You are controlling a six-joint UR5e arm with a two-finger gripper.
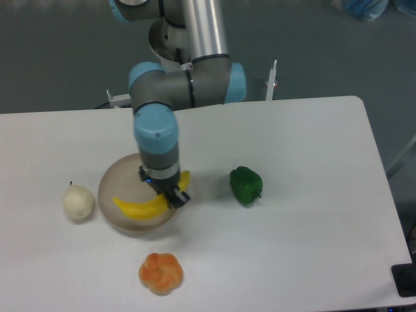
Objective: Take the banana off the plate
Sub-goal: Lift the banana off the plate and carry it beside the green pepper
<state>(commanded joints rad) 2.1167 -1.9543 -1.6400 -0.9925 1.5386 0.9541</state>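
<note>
Claw (170,194) clamped on the banana (148,205) above the plate (117,179)
Dark fingers grip the yellow fruit near its right end, the rest curving left over the beige dish; whether it has fully cleared the dish I cannot tell, though the grasp looks made and what remains, by my reading, is lifting it clear. Just left of the plate on the white surface (305,195) sits a pale round fruit (78,202), an orange lobed fruit (160,273) lies in front, a green pepper (246,185) to the right
</note>
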